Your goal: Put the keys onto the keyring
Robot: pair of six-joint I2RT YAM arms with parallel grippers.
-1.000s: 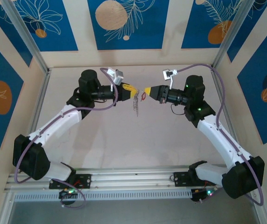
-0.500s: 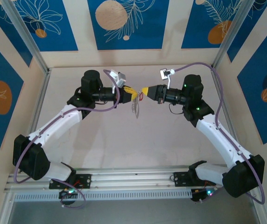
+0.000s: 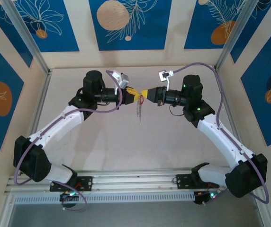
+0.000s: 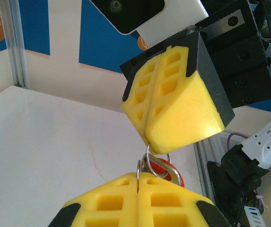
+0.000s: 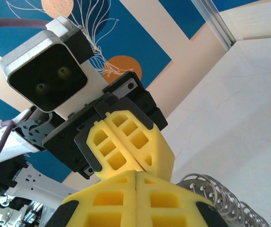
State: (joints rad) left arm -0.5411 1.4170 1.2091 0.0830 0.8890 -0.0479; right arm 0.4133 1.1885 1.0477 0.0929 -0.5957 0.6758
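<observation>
Keys [image 4: 167, 169]: red tag plus small silver loop, held in the air between the two sets of fingertips. Above the far half of the counter [image 3: 102, 142], about midway between its left and right edges.

Pinched by right hand [image 4: 147, 140], fingers pressed together on the silver loop. Tag dangling just beneath, right at the left fingertips; touching or not, cannot tell.

Keyring [image 5: 221, 195]: clamped in left hand [image 4: 138, 176], fingers together on its thin edge. Rest of the loop, toothed fringe included, hanging down toward the counter. Long axis roughly vertical.

Hands tip to tip, almost meeting, aimed at each other along the left-right line. Keys directly ahead of the left fingertips; keyring's gripped edge directly ahead of the right ones. Right hand the carrier of the keys, so nearer to them.

Judgement: threading step under way, not done. Next move calls for a fine sideways push of the silver loop onto the keyring's wire. Risk: loop twisting or slipping between the fingers.
</observation>
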